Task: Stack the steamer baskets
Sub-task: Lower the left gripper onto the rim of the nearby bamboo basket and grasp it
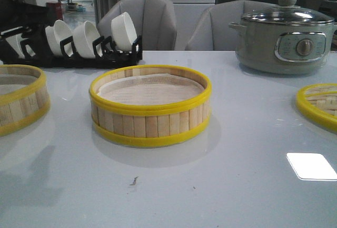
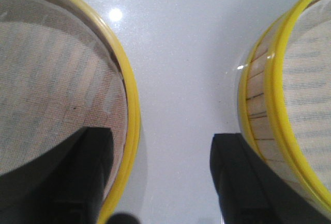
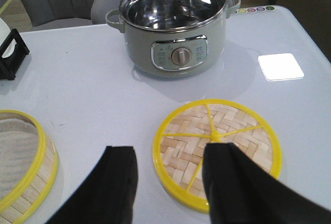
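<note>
While my left tool point(image 2: 160, 182) hung open, the left basket point(image 2: 62, 94) looked light and stiff, best pinched at its rim.

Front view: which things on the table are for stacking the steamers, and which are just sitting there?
For the job:
- middle steamer basket
- left steamer basket
- woven lid

Just sitting there:
- grey electric pot
- white bowls in the black rack
</note>
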Robot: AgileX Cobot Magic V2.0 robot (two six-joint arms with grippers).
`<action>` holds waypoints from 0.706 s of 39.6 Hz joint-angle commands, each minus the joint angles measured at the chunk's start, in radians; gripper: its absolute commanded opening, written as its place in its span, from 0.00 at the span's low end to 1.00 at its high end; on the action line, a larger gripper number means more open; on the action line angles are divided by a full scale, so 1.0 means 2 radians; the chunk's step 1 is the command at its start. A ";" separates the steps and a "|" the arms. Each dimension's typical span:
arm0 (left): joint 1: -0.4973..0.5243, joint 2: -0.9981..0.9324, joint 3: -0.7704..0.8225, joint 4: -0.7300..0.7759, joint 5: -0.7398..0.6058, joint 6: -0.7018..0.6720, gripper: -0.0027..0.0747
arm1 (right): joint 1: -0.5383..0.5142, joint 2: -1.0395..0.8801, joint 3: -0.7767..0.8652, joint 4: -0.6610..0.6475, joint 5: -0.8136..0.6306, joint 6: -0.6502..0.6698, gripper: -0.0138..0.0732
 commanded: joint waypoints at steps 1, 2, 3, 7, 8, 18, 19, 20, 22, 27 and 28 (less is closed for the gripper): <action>-0.002 0.001 -0.030 0.002 -0.031 0.002 0.65 | -0.001 -0.001 -0.018 -0.002 -0.039 -0.006 0.64; -0.002 0.006 -0.032 0.004 -0.035 0.002 0.65 | -0.001 -0.001 -0.018 -0.002 -0.039 -0.006 0.64; -0.002 0.012 -0.034 0.004 -0.041 0.002 0.65 | -0.001 -0.001 -0.018 -0.002 -0.039 -0.006 0.64; -0.002 0.032 -0.039 0.004 -0.055 0.002 0.65 | -0.001 -0.001 -0.018 -0.002 -0.041 -0.006 0.64; -0.002 0.037 -0.040 0.004 -0.057 0.002 0.65 | -0.001 -0.001 -0.018 -0.002 -0.042 -0.006 0.64; -0.002 0.076 -0.047 0.007 -0.060 0.002 0.65 | -0.001 -0.001 -0.018 -0.002 -0.049 -0.006 0.64; -0.002 0.078 -0.047 0.007 -0.060 0.002 0.65 | -0.001 -0.001 -0.018 -0.002 -0.049 -0.006 0.64; -0.002 0.080 -0.047 0.007 -0.060 0.002 0.65 | -0.001 -0.001 -0.018 -0.002 -0.049 -0.006 0.64; -0.002 0.082 -0.047 0.007 -0.060 0.002 0.65 | -0.001 -0.001 -0.018 -0.002 -0.049 -0.006 0.64; -0.002 0.083 -0.047 0.007 -0.061 0.002 0.61 | -0.001 -0.001 -0.018 -0.002 -0.051 -0.006 0.64; -0.002 0.083 -0.047 0.007 -0.061 0.002 0.59 | -0.001 -0.001 -0.018 -0.002 -0.052 -0.006 0.64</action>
